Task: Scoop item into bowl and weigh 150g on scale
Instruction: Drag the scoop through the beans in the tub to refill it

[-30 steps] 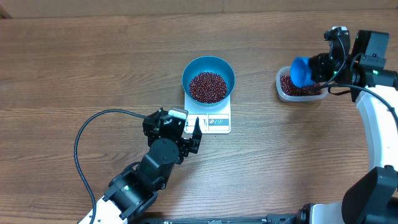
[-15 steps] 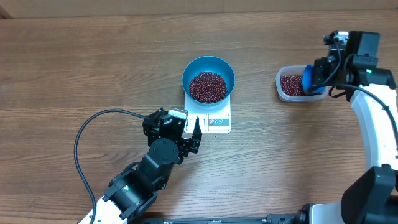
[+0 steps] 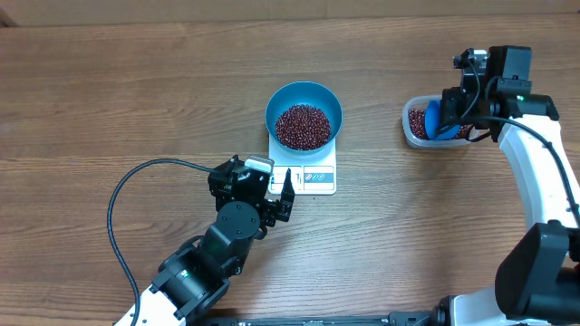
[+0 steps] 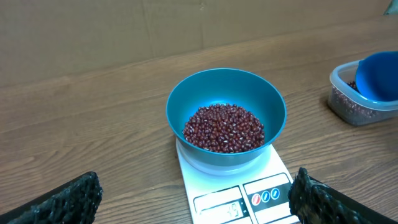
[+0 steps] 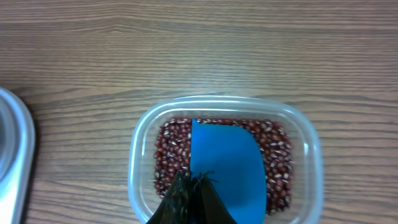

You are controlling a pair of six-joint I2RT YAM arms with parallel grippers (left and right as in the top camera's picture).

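Wooden table: dark red-brown beans heaped in bright blue bowl.

Blue bowl, red-brown beans — white scale, blue scoop (brown wood-grain table).

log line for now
right gripper: shut on scoop in tub | left gripper: open by scale | bowl: on scale, holds beans

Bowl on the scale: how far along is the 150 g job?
Done: the bowl sits on the scale holding a mound of beans. In hand: the right gripper, shut on the blue scoop, has it dipped in the clear tub. The left gripper is open and empty by the scale. Left: topping up if short; the display is too blurred to read.
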